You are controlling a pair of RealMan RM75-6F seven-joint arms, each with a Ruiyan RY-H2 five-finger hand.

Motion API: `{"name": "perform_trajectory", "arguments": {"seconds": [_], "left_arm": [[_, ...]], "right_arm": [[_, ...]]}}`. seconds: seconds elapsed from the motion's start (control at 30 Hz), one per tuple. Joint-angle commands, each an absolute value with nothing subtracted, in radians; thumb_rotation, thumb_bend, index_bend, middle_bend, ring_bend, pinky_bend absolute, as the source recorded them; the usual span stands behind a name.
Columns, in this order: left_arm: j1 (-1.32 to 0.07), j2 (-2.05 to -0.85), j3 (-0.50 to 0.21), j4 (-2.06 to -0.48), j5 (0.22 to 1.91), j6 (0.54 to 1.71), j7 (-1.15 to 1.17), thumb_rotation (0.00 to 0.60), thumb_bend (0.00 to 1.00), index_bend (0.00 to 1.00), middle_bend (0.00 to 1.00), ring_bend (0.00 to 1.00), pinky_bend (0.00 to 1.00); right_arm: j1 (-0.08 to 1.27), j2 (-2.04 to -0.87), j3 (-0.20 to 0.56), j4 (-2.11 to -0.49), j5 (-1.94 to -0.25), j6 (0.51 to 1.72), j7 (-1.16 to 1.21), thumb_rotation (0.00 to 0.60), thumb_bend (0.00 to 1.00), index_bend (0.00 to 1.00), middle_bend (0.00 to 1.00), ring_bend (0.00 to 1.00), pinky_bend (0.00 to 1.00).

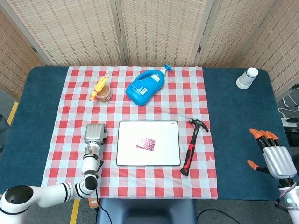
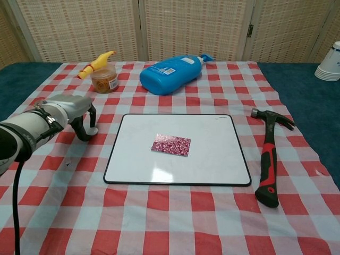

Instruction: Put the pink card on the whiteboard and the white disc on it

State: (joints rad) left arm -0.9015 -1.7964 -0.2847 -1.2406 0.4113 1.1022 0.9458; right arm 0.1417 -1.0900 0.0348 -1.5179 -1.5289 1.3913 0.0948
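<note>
The pink patterned card (image 1: 145, 143) (image 2: 171, 145) lies flat near the middle of the whiteboard (image 1: 166, 156) (image 2: 223, 164). My left hand (image 1: 95, 133) (image 2: 71, 109) is on the checked cloth just left of the whiteboard, with its fingers curled downward. A small white piece, the white disc (image 2: 93, 129), shows pinched at the fingertips; most of it is hidden. My right hand (image 1: 274, 157) hovers over the blue table far to the right, fingers apart and empty. It does not appear in the chest view.
A red-handled hammer (image 1: 190, 148) (image 2: 268, 159) lies right of the whiteboard. At the back lie a blue bottle (image 1: 145, 87) (image 2: 170, 71) on its side and a small jar with a yellow toy (image 1: 103, 92) (image 2: 104, 78). Paper cups (image 1: 246, 78) stand far right.
</note>
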Motion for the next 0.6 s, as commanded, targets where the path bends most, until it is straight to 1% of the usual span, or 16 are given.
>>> {"name": "perform_trajectory", "arguments": {"seconds": [0.03,0.37,0.6], "left_arm": [[-0.906,-1.787,-0.295,-1.255,0.413,1.11,0.948,0.6,0.31,0.48,1.0,1.0,1.0],[-0.939,-1.763,-0.321,-1.345,0.413,1.16,0.991,0.6,0.31,0.49,1.0,1.0,1.0],[-0.988,-1.806,-0.332,-1.42,0.416,1.205,1.035,0.6,0.31,0.49,1.0,1.0,1.0]], "right_arm": [[0.142,-1.09,0.036,-1.518,-1.527,1.391,0.095,0.6,0.12,0.06,0.12,0.06,0.13],[0.14,-1.088,0.034,-1.519,-1.532,1.396,0.098,0.6,0.12,0.06,0.12,0.06,0.13],[0.139,-1.085,0.032,-1.518,-1.536,1.399,0.107,0.6,0.12,0.06,0.12,0.06,0.13]]}}
